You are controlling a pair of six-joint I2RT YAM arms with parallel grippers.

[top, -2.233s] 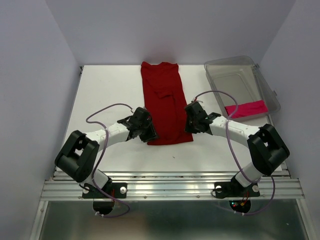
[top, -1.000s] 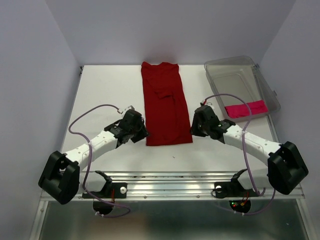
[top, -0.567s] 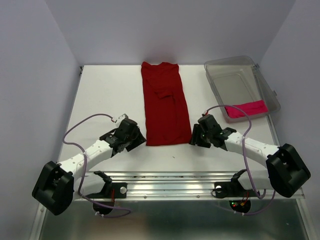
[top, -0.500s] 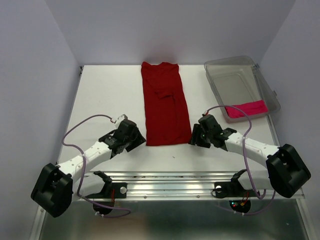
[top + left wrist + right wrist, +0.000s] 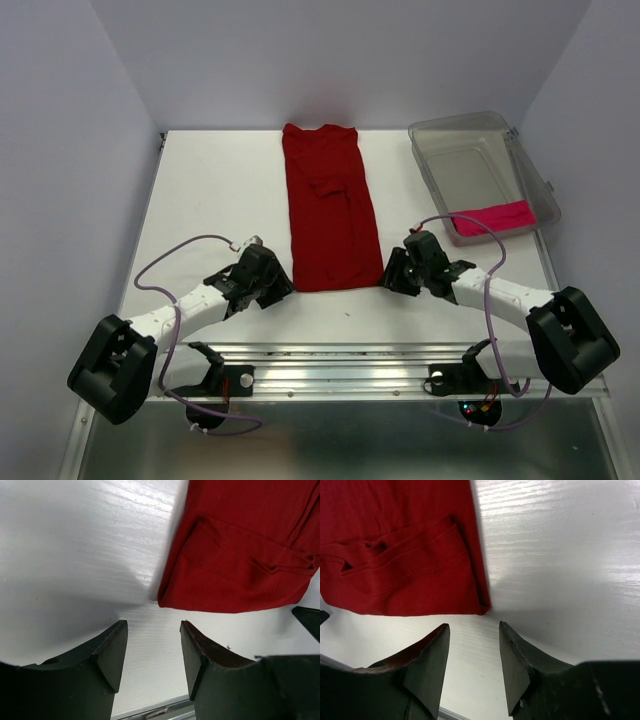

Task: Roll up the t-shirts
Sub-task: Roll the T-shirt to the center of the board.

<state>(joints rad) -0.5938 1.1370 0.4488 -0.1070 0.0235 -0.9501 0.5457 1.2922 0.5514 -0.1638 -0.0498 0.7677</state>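
left claw [image 5: 152, 647]: released, nothing held, low over bench [image 5: 205, 200], just off hem's left corner
right claw [image 5: 472, 650]: released, nothing held, just off hem's right corner
red t-shirt [image 5: 328, 205]: flat, folded into long strip, mid-bench
pink t-shirt [image 5: 492, 217]: rolled, inside clear bin [image 5: 470, 125], far right

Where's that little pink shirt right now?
In the overhead view, the rolled pink t-shirt lies inside the clear plastic bin at the table's right edge. It sits at the bin's near end, right of the flat red t-shirt.
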